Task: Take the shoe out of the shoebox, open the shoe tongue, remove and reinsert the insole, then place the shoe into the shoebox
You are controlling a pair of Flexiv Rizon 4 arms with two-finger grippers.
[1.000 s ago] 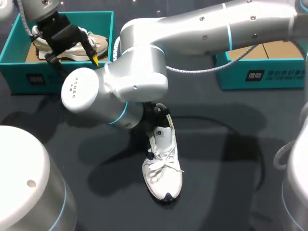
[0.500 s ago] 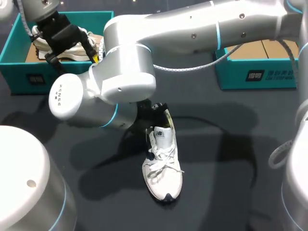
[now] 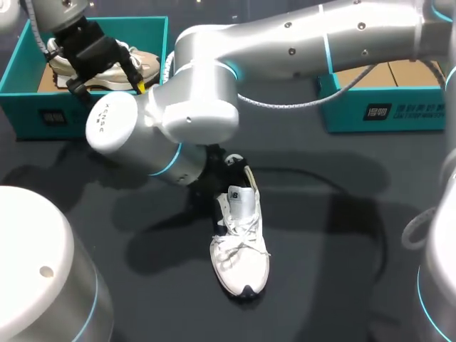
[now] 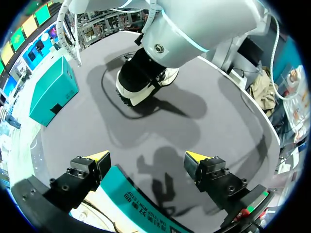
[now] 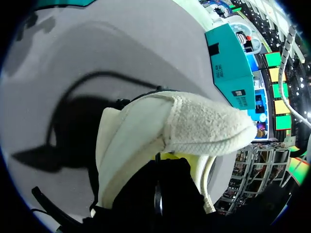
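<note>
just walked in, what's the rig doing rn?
The right arm reaches across to the white shoe, which stands on the table. The right gripper is at the shoe's opening, by the tongue; whether it grips anything cannot be seen. The left gripper, jaws open, hovers over the left shoebox, which holds another shoe.

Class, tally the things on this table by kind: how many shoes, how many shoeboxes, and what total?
Shoes: 2, the white lace-up shoe lying outside the boxes and the cream shoe inside the left box.
Shoeboxes: 2, the left teal cardboard shoebox and the right teal cardboard shoebox.
Total: 4
</note>
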